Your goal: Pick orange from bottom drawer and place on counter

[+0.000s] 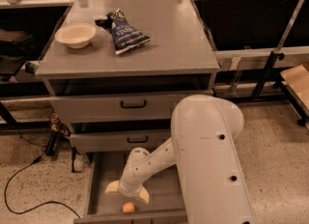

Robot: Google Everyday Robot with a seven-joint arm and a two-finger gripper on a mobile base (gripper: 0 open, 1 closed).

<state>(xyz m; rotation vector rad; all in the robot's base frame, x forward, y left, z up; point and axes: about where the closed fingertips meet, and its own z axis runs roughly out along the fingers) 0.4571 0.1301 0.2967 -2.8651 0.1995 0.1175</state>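
The orange [128, 207] lies on the floor of the open bottom drawer [96, 179], near its front wall. My gripper [127, 192] hangs inside the drawer just above and behind the orange, with its two cream fingertips [143, 195] spread apart on either side, open and empty. The white arm reaches down from the right into the drawer. The counter [174, 39] is the grey top of the cabinet above.
A cream bowl [75, 35] and a dark blue chip bag [124, 32] lie on the counter's left half. Two upper drawers with black handles [133, 104] are shut. A black cable [29, 170] runs over the floor at left. Dark shelves flank the cabinet.
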